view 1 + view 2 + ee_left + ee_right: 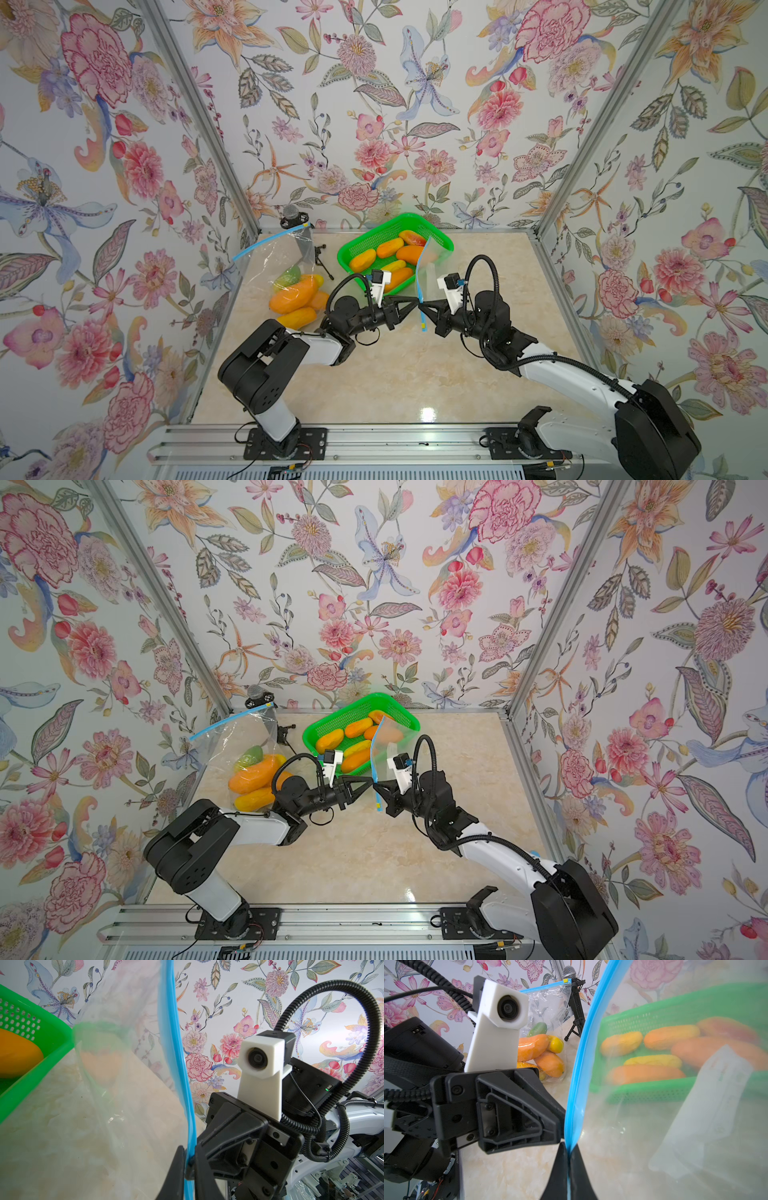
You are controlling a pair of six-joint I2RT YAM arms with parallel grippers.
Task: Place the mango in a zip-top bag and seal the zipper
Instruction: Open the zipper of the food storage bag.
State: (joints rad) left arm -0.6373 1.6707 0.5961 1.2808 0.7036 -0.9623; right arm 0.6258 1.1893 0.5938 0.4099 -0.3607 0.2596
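The left gripper and right gripper are each pinching the blue zipper of the upright, seemingly empty zip-top bag, while the mangoes are lying in the green basket, awaiting loading and sealing.

- Left arm reaches in from the counter's near edge, elbow bent; left gripper has its jaws pinched on the blue zipper strip.
- Right arm mirrors it; right gripper meets it tip to tip, clamped on the same strip.
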